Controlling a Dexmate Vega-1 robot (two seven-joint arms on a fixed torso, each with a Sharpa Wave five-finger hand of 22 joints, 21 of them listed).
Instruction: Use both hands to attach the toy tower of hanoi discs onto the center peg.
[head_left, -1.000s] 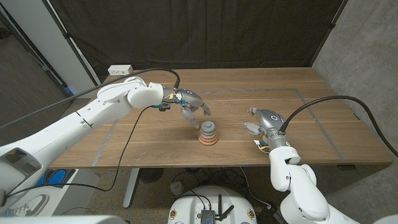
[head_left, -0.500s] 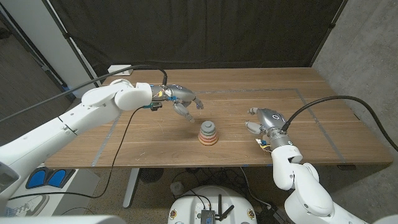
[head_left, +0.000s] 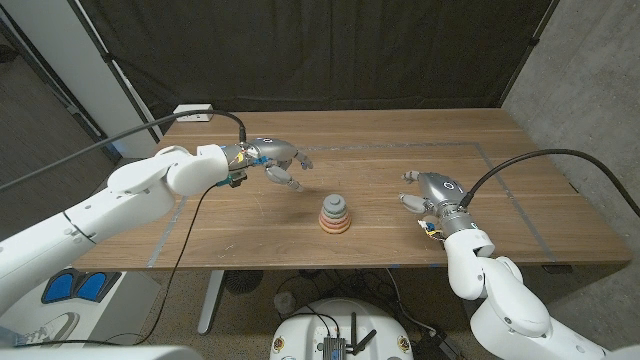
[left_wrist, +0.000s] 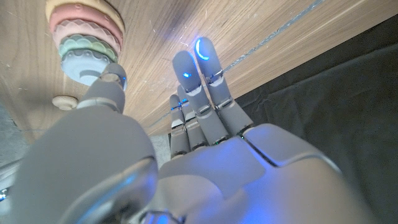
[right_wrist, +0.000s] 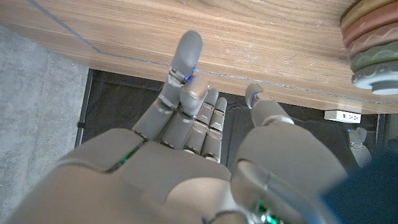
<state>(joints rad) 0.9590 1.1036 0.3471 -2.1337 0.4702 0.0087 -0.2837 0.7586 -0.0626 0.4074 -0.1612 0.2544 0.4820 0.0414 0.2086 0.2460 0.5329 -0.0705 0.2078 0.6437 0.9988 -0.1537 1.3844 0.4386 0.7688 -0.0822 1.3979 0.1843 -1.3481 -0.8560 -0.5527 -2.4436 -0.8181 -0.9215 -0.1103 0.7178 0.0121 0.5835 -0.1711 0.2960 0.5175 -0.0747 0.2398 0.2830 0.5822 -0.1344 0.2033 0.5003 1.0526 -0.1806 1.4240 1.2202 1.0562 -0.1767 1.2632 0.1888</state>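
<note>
On the table (head_left: 500, 150) the disc stack (head_left: 335, 214) (no readable writing) sits between both empty, spread robot hands.

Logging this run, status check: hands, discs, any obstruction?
Left robot hand open, apart from stack. Right robot hand open, holding nothing. Disc stack upright on table, between hands. Nothing in the way.

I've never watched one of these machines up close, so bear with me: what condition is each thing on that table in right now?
Disc stack: discs piled on the peg, widest at the bottom, standing upright, untouched.
Left robot hand: open, holding nothing, apart from the stack.
Right robot hand: open, holding nothing, off to the stack's side.
Table: bears the stack.
</note>
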